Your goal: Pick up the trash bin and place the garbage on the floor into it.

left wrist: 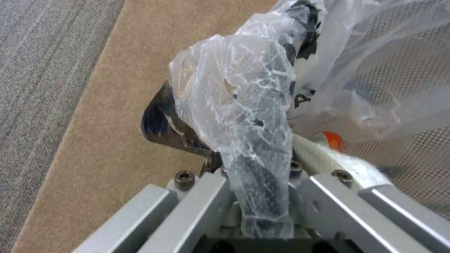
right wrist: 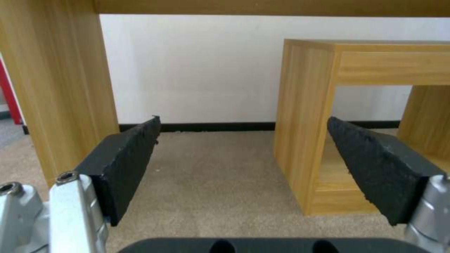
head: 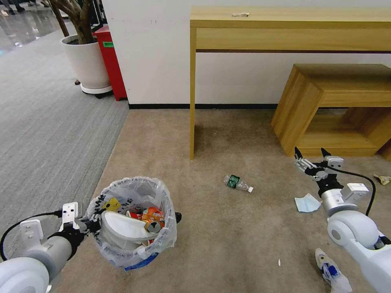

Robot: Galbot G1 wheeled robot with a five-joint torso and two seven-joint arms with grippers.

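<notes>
Crinkled translucent plastic lining the trash bin (head: 132,221), low on the left of the head view over the beige carpet floor (head: 228,228). Bin rim pinched in the left claw (head: 90,225), clamped on rim and bag together; in the left wrist view, liner bunched between the metal fingers (left wrist: 197,207), dark rim (left wrist: 161,121) curving off beside it. Inside the bin: a white slipper (head: 124,227), a crushed orange can (head: 153,226), red packets (head: 135,214), yellow-black print on the bag near the back wall.

On the right, right claw (head: 313,154) raised above the carpet, spread wide and gripping nothing; black pads (right wrist: 124,168) well apart in the right wrist view, pointed toward the white wall between a desk leg and a low wooden bench.

Litter on the floor: green-label bottle (head: 238,183) lying on its side, midway between bin and right arm, just forward of the desk leg (head: 192,122). Blue mask (head: 307,202) flat on the carpet just beside the right arm's wrist. Blue-and-white crumpled item (head: 330,270) at the lower right, just left of the right arm. Small pale object (head: 383,179) at the far right edge, too small to identify. Tiny white scrap (head: 279,262) on the carpet near the bottom.

Light wooden desk (head: 285,18) against the wall, small white item (head: 240,14) on top. Low bench (head: 338,106) beside it.
</notes>
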